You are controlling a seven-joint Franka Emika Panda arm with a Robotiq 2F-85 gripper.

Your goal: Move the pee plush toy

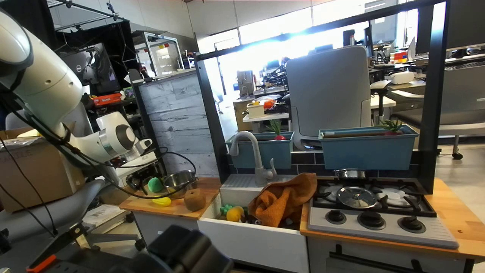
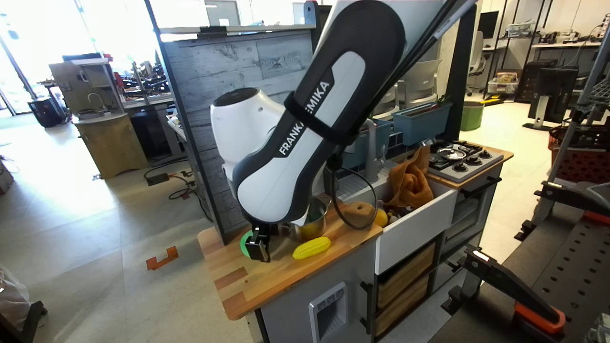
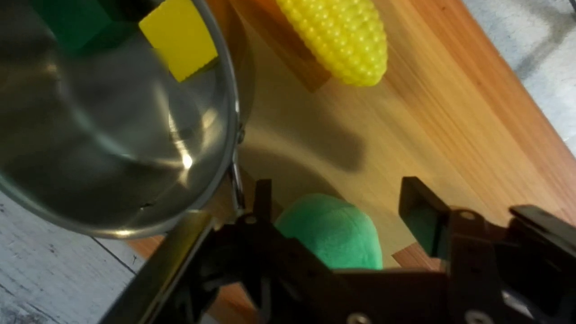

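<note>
The pee plush toy is a soft green rounded lump (image 3: pixel 333 231) on the wooden counter, also visible in both exterior views (image 1: pixel 155 185) (image 2: pixel 245 244). My gripper (image 3: pixel 340 200) is open in the wrist view, with the toy between its two fingers. The toy lies nearer the left finger, with a gap to the right finger; its lower part is hidden behind the gripper body. In an exterior view the gripper (image 2: pixel 259 244) is low over the counter and partly covers the toy. I cannot tell whether a finger touches the toy.
A metal pot (image 3: pixel 236 105) stands close beside the left finger, holding a yellow block (image 3: pixel 182 40) and a green block (image 3: pixel 74 24). A yellow corn (image 3: pixel 339 38) lies on the counter (image 2: pixel 267 281). A brown rounded item (image 1: pixel 195 200) stands by the sink (image 1: pixel 252 237). A grey plank wall (image 2: pixel 238 62) rises behind.
</note>
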